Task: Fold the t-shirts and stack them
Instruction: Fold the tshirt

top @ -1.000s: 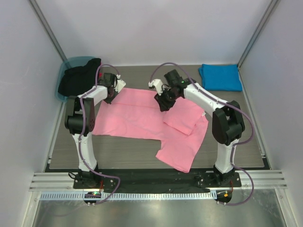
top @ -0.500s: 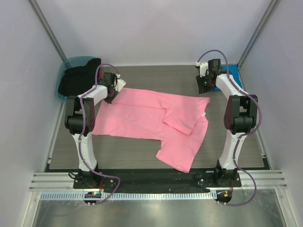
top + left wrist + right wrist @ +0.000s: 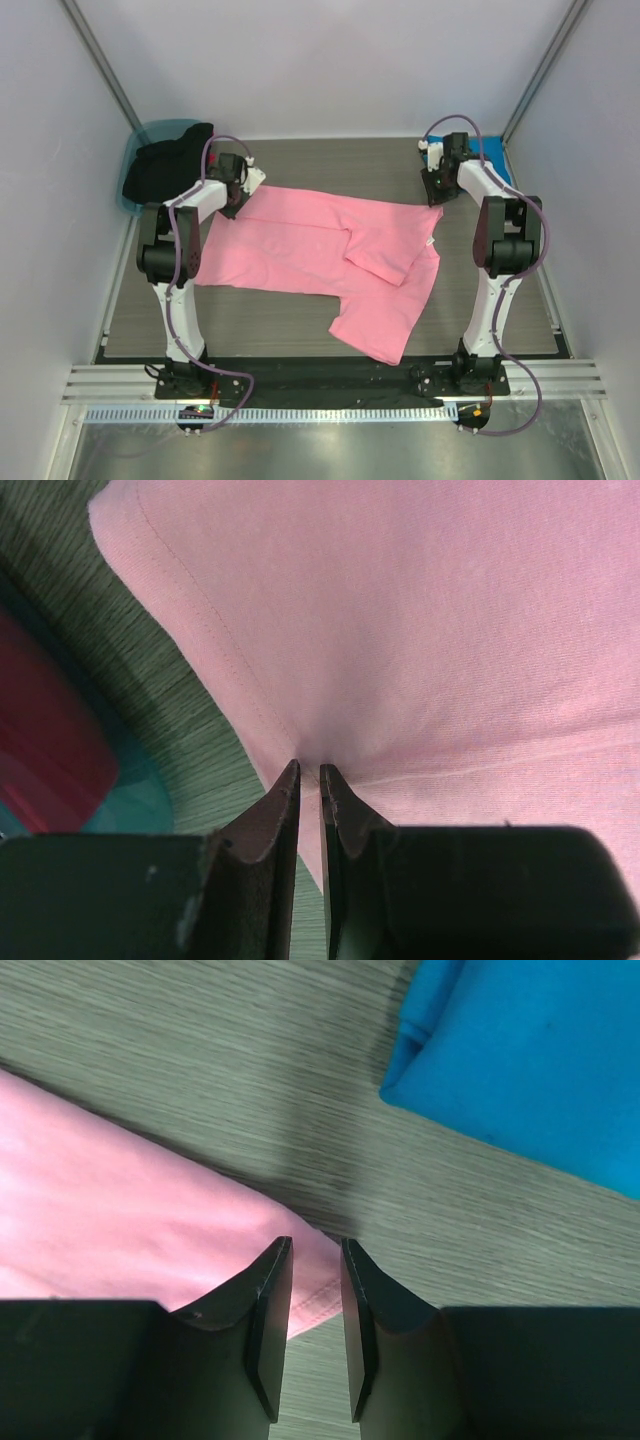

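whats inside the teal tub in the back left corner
A heap of black cloth fills the teal tub and hangs over its rim. Something red shows beside that cloth at the tub's right side.

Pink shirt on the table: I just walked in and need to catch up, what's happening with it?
Both arms are at the pink t-shirt, which lies spread out, only partly folded. The left gripper pinches its far left edge. The right gripper sits over its far right corner, jaws slightly apart, no grip yet. The blue t-shirt lies apart at the far right.
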### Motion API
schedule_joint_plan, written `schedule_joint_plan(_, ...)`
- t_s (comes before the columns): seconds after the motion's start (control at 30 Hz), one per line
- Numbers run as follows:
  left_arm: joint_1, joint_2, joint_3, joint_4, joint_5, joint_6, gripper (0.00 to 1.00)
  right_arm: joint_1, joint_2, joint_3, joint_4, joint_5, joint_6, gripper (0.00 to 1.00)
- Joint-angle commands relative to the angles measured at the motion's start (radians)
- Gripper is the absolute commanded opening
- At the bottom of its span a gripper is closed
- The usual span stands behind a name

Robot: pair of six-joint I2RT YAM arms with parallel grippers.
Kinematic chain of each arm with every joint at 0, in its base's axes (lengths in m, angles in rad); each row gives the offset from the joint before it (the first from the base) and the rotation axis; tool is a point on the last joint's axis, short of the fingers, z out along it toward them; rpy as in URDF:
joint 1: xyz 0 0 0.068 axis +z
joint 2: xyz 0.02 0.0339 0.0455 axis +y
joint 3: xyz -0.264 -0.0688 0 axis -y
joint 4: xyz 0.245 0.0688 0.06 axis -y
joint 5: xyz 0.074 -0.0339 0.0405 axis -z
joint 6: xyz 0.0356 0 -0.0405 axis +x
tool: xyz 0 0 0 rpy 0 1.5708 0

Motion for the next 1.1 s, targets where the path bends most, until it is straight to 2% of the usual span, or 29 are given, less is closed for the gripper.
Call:
schedule_joint_plan(0.0, 0.002, 0.0, 0.019, -0.009, -0.005, -0.001, 0.14, -0.008, 0.003, -0.007, 0.003, 0.052, -0.025, 0.32)
schedule_joint_plan(0.2, 0.002, 0.01, 0.019, -0.004, -0.008, -0.001, 0.14, -0.009, 0.022, -0.013, -0.03, 0.054, -0.044, 0.34)
schedule_joint_plan(0.3, 0.002, 0.01, 0.017, -0.004, -0.01, 0.0, 0.14, -0.009, 0.039, -0.007, -0.056, 0.023, -0.045, 0.32)
schedule_joint_plan(0.4, 0.002, 0.008, 0.01, -0.003, -0.01, 0.0, 0.14, -0.011, 0.066, 0.013, -0.09, -0.008, -0.042, 0.24)
schedule_joint_plan(0.43, 0.002, 0.005, 0.008, -0.001, -0.011, 0.0, 0.14, -0.011, 0.083, 0.024, -0.096, -0.011, -0.041, 0.12)
schedule_joint_plan(0.5, 0.002, 0.0, -0.004, 0.002, -0.018, 0.003, 0.14, -0.011, 0.094, 0.032, -0.102, -0.011, -0.041, 0.03)
schedule_joint_plan(0.53, 0.002, -0.003, -0.01, 0.004, -0.021, 0.003, 0.14, -0.011, 0.095, 0.039, -0.102, -0.016, -0.044, 0.01)
schedule_joint_plan(0.7, 0.005, -0.027, -0.055, 0.016, -0.034, 0.016, 0.13, -0.011, 0.157, 0.143, -0.096, -0.014, -0.064, 0.01)
schedule_joint_plan(1.07, 0.032, -0.062, -0.073, 0.022, -0.079, 0.037, 0.13, 0.002, 0.344, 0.495, -0.119, -0.037, -0.107, 0.01)
